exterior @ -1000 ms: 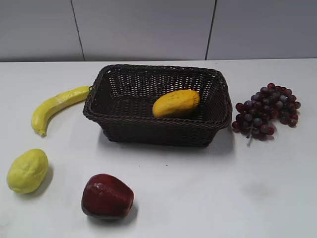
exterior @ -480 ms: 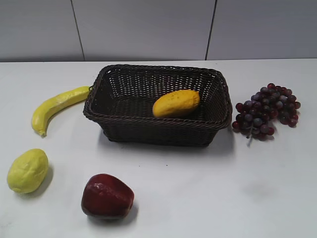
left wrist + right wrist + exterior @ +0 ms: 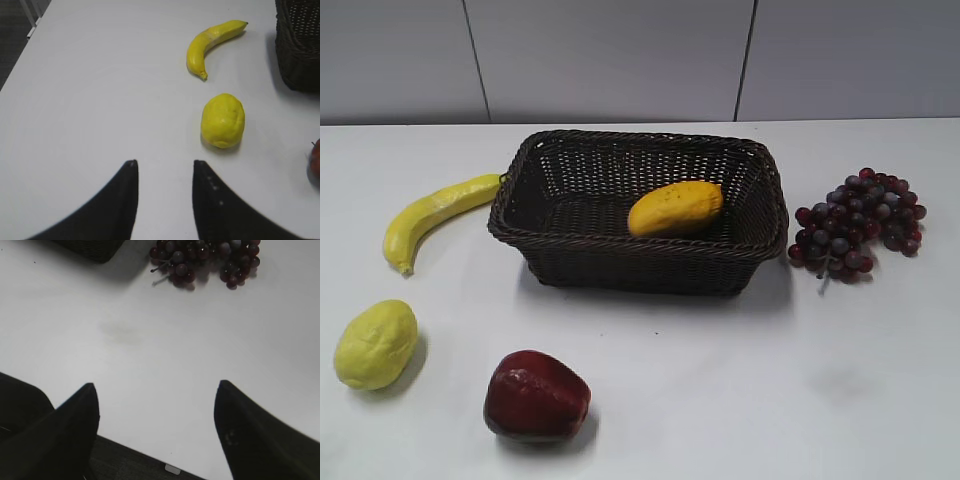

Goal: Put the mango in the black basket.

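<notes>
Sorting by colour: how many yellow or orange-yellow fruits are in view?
3. The banana lies left of the basket, the lemon sits at front left, and the mango lies inside the basket. None seems hidden.

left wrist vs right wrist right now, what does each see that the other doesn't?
Only the left wrist view shows the banana, the lemon, a sliver of the red apple at the right edge, and the left gripper, open over bare table. Only the right wrist view shows the grapes and the right gripper, open wide. Both catch a corner of the black basket and the white table. Neither shows the mango.
</notes>
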You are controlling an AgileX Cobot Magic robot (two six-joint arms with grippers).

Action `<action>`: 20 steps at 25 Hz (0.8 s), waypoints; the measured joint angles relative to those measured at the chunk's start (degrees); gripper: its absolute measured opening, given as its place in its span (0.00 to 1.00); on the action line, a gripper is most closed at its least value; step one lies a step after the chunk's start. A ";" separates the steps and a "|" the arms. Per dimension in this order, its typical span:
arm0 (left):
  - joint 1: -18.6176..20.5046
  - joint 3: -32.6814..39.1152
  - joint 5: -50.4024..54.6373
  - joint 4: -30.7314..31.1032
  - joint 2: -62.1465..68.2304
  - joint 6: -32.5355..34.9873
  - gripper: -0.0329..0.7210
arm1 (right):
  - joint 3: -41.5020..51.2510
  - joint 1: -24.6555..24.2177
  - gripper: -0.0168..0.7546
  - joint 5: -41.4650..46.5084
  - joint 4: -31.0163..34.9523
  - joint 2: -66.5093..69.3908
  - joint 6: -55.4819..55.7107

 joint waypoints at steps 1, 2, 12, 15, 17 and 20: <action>0.00 0.00 0.00 0.00 0.00 0.00 0.40 | 0.00 -0.58 0.74 0.00 0.06 -0.06 0.00; 0.00 0.00 0.00 0.00 0.00 0.00 0.40 | 0.00 -1.43 0.74 -0.11 0.06 -0.31 0.00; 0.00 0.00 0.00 0.00 0.00 0.00 0.40 | 0.00 -17.57 0.74 -0.18 0.25 -12.49 0.06; 0.00 0.00 0.00 0.00 0.00 0.00 0.40 | 0.00 -21.28 0.74 -0.17 0.30 -14.76 0.17; 0.00 0.00 0.00 0.00 0.00 0.00 0.40 | 0.00 -22.19 0.74 -0.17 0.41 -14.88 0.36; 0.00 0.00 0.00 0.00 0.00 0.00 0.40 | 0.06 -22.32 0.74 -0.17 0.48 -14.88 0.58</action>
